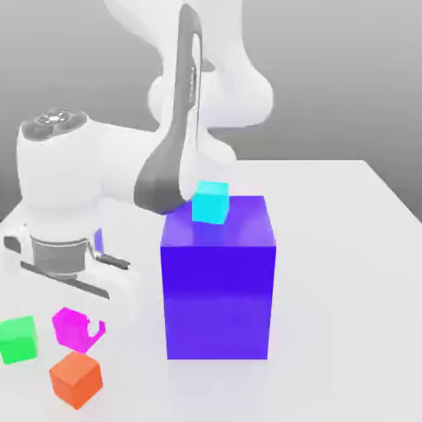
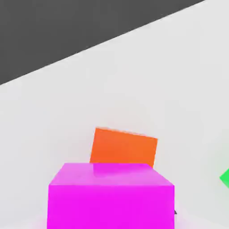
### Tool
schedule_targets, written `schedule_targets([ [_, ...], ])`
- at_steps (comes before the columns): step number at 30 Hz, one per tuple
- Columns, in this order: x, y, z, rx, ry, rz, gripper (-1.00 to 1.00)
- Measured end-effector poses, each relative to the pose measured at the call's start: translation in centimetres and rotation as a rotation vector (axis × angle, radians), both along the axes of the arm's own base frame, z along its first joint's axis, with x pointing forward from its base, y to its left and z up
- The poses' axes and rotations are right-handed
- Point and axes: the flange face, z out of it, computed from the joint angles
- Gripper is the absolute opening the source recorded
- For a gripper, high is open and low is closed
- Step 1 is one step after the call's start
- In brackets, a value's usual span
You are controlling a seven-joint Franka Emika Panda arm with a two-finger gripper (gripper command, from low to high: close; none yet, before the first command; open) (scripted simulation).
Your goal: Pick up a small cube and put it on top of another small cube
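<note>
Gripper [image 1: 82, 309] near magenta cube [image 1: 72, 327], grip indiscernible; orange cube [image 1: 76, 378] just beside.

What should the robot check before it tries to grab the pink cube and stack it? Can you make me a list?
1. Pink cube is close under the hand: ok, the hand view has it large and near.
2. Pink cube sits apart from the orange cube and the green cube: ok, though the gaps look narrow.
3. Orange cube top is free for stacking: ok.
4. Fingers open wide enough around the pink cube: cannot tell.
5. Tall blue block with the cyan cube on top stands off to the exterior view's right, away from the small cubes: ok.
</note>
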Motion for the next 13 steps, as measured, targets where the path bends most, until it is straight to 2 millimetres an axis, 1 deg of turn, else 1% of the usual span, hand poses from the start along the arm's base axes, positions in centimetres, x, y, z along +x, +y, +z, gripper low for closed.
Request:
schedule_targets([
  [2, -2.5, -4.4, 0.5, 0.015, -0.005, -0.145, -1.00],
  [3, -3.5, -5.7, 0.8, 0.024, -0.010, -0.178, -1.00],
  [5, -4.1, -6.7, -0.1, 0.031, -0.017, -0.198, -1.00],
  [7, -4.2, -6.9, -2.0, 0.032, -0.018, -0.203, -1.00],
  [9, -4.4, -7.0, -4.3, 0.033, -0.017, -0.206, -1.00],
  [10, -4.4, -7.0, -5.1, 0.034, -0.017, -0.207, 1.00],
  [13, -4.4, -7.0, -5.1, 0.034, -0.017, -0.207, 1.00],
])
